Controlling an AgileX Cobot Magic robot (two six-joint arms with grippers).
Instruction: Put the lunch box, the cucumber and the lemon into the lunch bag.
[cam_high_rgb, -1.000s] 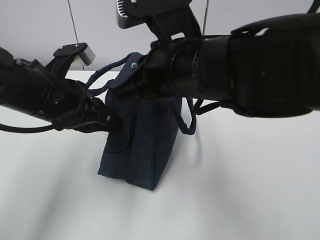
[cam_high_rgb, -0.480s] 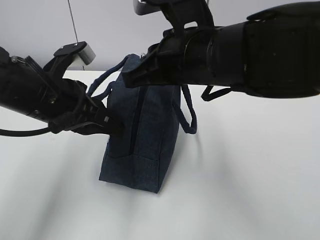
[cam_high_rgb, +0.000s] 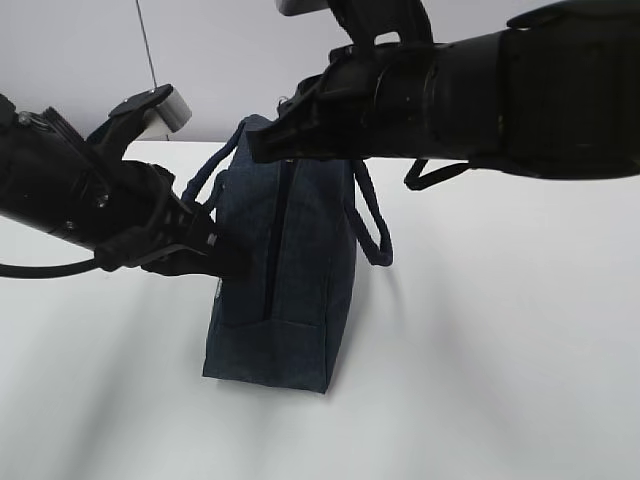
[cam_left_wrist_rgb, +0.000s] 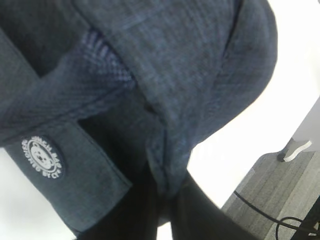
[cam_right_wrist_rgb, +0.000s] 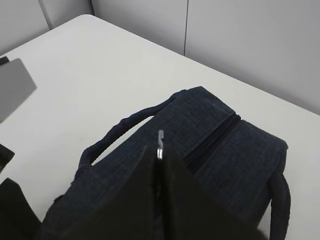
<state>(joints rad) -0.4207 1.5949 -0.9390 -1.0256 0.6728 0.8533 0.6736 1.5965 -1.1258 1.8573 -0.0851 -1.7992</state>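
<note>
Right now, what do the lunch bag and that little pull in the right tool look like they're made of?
The lunch bag: dark navy woven fabric, matte; visible weave and soft folds, with a printed white logo. The pull: probably metal, a thin silvery sliver with a slight shine, though mostly hidden by the right tool.

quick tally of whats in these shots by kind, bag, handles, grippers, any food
bag: 1
handles: 2
grippers, left gripper and right gripper: 2
food: 0 in view
total: 5
</note>
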